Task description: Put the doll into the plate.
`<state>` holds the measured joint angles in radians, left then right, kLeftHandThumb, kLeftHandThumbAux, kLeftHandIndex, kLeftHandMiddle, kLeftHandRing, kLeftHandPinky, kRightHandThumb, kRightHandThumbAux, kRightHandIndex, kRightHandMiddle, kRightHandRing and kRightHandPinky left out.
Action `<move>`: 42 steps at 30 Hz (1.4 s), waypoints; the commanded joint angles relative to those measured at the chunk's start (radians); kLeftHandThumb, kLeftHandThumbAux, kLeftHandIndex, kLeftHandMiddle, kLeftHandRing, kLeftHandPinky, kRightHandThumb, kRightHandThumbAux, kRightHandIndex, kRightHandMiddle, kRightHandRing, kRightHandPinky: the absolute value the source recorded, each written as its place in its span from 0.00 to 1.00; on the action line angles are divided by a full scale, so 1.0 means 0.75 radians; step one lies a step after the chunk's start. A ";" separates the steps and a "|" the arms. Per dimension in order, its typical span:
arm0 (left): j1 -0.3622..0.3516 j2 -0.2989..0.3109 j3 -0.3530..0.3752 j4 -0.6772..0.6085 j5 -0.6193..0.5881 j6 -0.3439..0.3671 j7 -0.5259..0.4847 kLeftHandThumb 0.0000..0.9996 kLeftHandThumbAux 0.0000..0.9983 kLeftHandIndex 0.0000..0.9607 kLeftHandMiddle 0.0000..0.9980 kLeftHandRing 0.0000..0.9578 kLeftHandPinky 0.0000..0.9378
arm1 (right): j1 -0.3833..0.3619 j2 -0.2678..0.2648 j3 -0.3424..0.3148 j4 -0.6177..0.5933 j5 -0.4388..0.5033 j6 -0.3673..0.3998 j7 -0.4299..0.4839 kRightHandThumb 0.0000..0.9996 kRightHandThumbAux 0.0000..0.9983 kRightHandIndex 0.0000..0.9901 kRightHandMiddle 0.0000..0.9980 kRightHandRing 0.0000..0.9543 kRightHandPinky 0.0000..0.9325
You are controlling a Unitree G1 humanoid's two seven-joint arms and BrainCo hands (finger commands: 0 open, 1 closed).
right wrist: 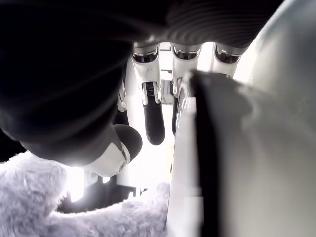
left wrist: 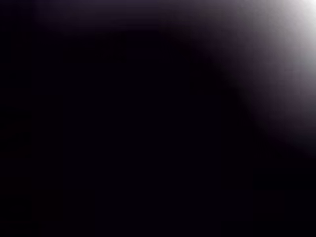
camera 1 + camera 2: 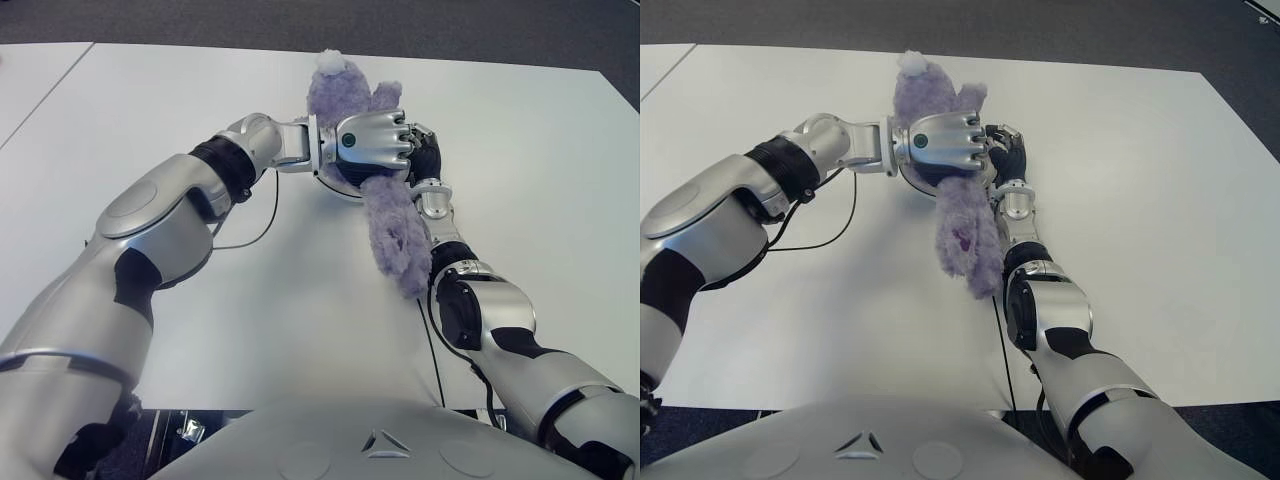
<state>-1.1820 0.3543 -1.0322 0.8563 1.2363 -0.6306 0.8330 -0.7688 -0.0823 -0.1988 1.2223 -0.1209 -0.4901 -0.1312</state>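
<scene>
Fur of the purple doll (image 3: 395,225) hangs toward lower centre, its body over the plate (image 3: 345,190) at upper centre on the table (image 3: 540,160). Left hand (image 3: 375,140) curls over the doll, gripping it; right hand (image 3: 425,155) sits just beside, grip unclear. Best to tuck the dangling part in before letting go.

A white table (image 3: 520,160) stands on what seems dark carpet (image 3: 300,20).
</scene>
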 commanded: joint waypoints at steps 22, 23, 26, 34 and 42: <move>0.218 0.057 0.045 -0.221 0.069 0.134 0.204 0.14 0.56 0.44 0.65 0.76 0.80 | 0.187 0.061 0.436 0.191 -0.428 0.269 -0.266 0.72 0.72 0.43 0.32 0.34 0.39; 0.216 0.056 0.044 -0.216 0.071 0.130 0.208 0.14 0.55 0.43 0.63 0.74 0.78 | 0.140 0.043 0.594 0.196 -0.582 0.342 -0.272 0.71 0.72 0.42 0.37 0.40 0.44; 0.203 0.052 0.034 -0.192 0.076 0.115 0.224 0.13 0.52 0.38 0.58 0.68 0.73 | 0.038 0.014 0.937 0.208 -0.919 0.501 -0.258 0.68 0.73 0.41 0.40 0.45 0.47; 0.186 0.042 0.016 -0.148 0.096 0.116 0.262 0.06 0.46 0.16 0.35 0.38 0.41 | 0.044 0.001 0.940 0.203 -0.873 0.453 -0.153 0.05 0.71 0.11 0.16 0.18 0.18; 0.214 0.135 0.040 -0.264 0.128 0.145 0.169 0.00 0.40 0.01 0.07 0.05 0.02 | 0.000 -0.004 0.856 0.163 -0.715 0.354 0.055 0.00 0.52 0.01 0.01 0.01 0.01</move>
<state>-1.0421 0.4081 -1.0026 0.7077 1.2923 -0.5267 0.9961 -0.9087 -0.1410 0.4150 1.2518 -0.6771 -0.2428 -0.3339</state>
